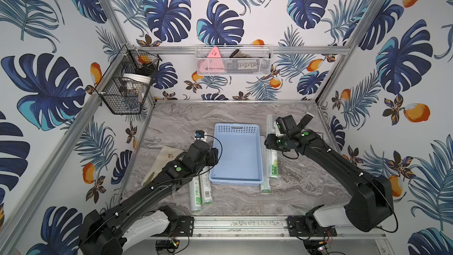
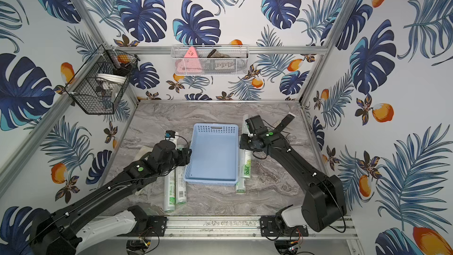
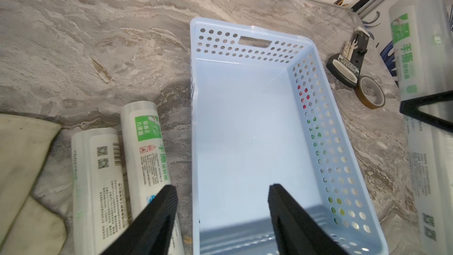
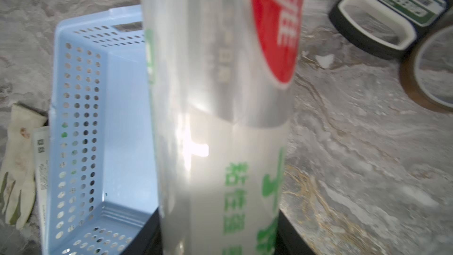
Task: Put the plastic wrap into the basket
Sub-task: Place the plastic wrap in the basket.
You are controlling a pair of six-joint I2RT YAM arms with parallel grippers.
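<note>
Grey marbled counter (image 1: 245,203): light blue basket (image 1: 236,126), central; paired plastic wrap rolls (image 1: 196,196) and single roll (image 1: 264,186) flanking it; cream glove (image 1: 164,161); brown tape roll (image 3: 370,91); black dispenser (image 3: 345,67).

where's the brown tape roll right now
In the left wrist view, the brown tape roll lies on the marble table right of the blue basket, beside the black dispenser.

Basket (image 3: 245,131) interior free; rolls (image 3: 144,143) flanking.
</note>
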